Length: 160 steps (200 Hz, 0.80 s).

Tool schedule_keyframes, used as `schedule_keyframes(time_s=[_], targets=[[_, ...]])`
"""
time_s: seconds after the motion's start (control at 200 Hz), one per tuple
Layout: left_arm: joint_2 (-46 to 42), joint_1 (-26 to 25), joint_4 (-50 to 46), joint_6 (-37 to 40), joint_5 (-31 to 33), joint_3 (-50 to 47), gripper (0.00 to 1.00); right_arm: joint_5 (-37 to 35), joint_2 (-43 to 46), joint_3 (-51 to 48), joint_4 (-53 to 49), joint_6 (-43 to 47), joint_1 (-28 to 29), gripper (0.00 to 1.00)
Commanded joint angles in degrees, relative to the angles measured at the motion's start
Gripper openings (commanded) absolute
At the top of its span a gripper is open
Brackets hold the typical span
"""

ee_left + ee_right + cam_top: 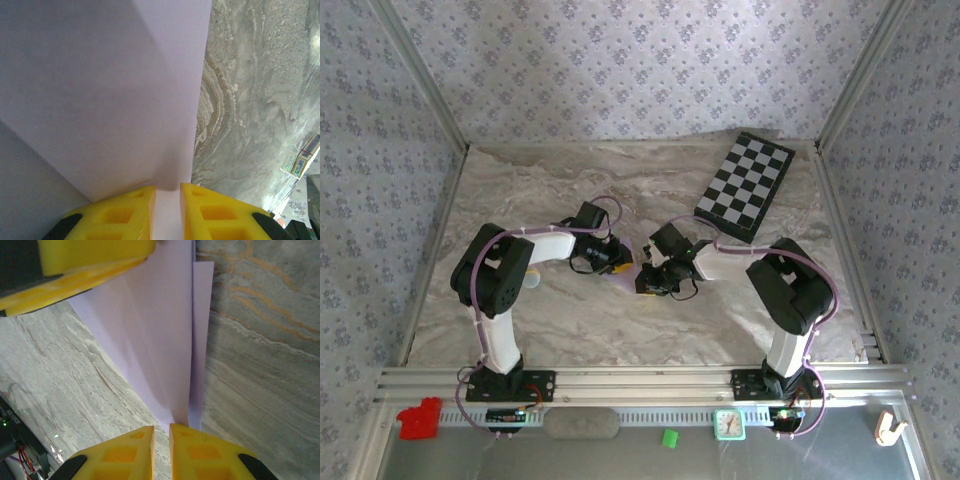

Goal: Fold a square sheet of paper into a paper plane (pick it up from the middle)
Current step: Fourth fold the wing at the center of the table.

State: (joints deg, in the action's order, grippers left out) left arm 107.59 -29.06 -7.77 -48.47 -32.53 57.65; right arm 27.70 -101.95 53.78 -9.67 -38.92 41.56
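Lilac paper plane (165, 340), black-and-white chequered board (745, 186)

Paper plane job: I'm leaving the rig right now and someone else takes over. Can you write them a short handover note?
Left hand: slightly open at the pale lilac folded paper, by its wider end.
Right hand: slightly open at the paper's pointed end.
Where: the paper lies under both hands on the middle of the marble-patterned table. The black-and-white chequered board lies apart at the far right.
Done: lengthwise folds are made, and the layers taper to a point.
Left: I cannot tell whether the wings are finished. Probably complete the last folds.
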Motion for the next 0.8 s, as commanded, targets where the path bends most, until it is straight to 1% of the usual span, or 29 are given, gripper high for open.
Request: schedule_keyframes(time_s=[0.0, 0.345, 0.6, 0.795], targets=[[3.1, 0.1, -5.2, 0.8, 5.0, -0.6, 0.22, -1.4, -0.8, -0.9, -2.3, 0.6, -0.1, 0.16], [3.4, 0.1, -5.6, 0.5, 5.2, -0.4, 0.22, -1.5, -1.7, -2.3, -2.7, 0.1, -0.1, 0.16], [4.2, 0.1, -8.6, 0.6, 7.2, 0.4, 0.22, -2.0, -1.3, -3.1, -6.3, 1.1, 0.3, 0.15], [5.1, 0.2, -10.2, 0.3, 8.6, 0.8, 0.21, -1.7, 1.5, -6.0, -10.1, 2.5, 0.9, 0.15]])
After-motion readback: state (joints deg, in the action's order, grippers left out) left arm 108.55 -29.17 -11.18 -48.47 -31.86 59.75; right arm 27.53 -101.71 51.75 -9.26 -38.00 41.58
